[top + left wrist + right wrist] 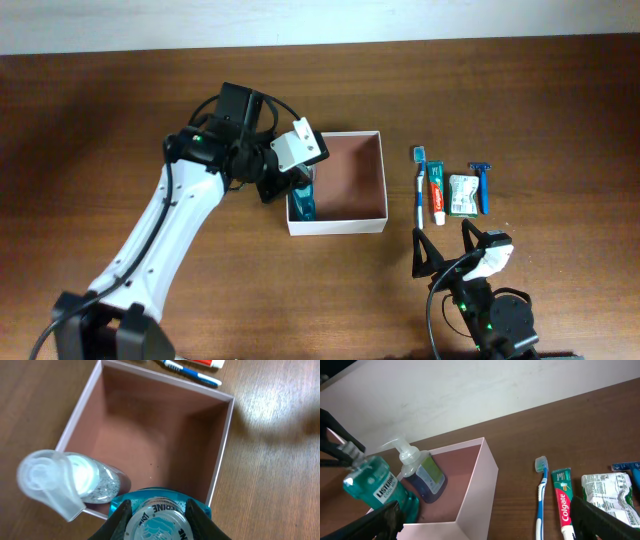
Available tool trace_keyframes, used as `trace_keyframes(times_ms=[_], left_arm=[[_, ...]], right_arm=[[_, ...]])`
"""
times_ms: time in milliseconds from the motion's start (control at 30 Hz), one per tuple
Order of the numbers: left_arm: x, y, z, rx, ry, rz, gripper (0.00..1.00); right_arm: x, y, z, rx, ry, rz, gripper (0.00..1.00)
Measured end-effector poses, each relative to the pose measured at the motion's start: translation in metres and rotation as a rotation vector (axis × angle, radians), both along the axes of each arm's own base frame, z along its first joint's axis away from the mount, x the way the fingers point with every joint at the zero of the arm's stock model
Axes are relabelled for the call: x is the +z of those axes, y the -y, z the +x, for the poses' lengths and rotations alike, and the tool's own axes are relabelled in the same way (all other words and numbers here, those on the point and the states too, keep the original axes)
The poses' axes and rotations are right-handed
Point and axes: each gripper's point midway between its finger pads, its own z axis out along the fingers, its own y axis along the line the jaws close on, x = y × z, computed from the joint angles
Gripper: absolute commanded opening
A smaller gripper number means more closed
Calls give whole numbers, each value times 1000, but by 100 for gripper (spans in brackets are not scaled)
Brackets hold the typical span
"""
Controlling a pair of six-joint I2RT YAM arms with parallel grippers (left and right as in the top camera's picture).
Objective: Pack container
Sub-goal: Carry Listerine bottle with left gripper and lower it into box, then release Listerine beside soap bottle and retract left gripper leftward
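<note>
overhead: left gripper is pinching one mouthwash bottle at the container's edge

overhead view is showing one container (352, 178) sitting near the middle of the brown table (100, 100), a square white-walled box with a reddish-brown floor. the left gripper (292, 182) is reaching over the container's left wall, and its two fingers (120, 519) are pinching the cap end of one teal mouthwash bottle (375, 485), which is standing upright just inside that wall. whether the bottle's base is touching the floor cannot be told. one clear soap pump bottle (420, 472) is standing upright in the container beside the mouthwash bottle, so two bottles are sitting within the walls and the rest of the floor is showing bare.

four smaller toiletries are lying in a row on the table to the right of the container, apart from it: one toothbrush (420, 185) nearest the box, then one toothpaste tube (437, 190), one white-and-green packet (461, 194) and one blue razor (483, 187).

the right gripper (444, 248) is hovering near these four, on the robot's side of them, with its two fingers spread wide and gripping nothing.
</note>
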Motion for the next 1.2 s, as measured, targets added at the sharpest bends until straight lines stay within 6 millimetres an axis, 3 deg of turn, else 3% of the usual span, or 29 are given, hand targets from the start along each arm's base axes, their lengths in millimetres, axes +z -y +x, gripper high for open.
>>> trace_keyframes(times_ms=[133,167,300,600,1000,1200], left_arm=[[-14,1,2,0,-34,12,12],[-15,1,2,0,-38,14,18],[-16,0,3,1,-37,16,28],[-16,1,3,-2,-33,16,40],[-26,3,5,-8,-58,16,42],[-22,10,2,-29,-71,-30,48]], right_arm=[[0,0,0,0,0,0,98],[0,0,0,0,0,0,98],[0,0,0,0,0,0,98],[0,0,0,0,0,0,98],[0,0,0,0,0,0,98],[0,0,0,0,0,0,98]])
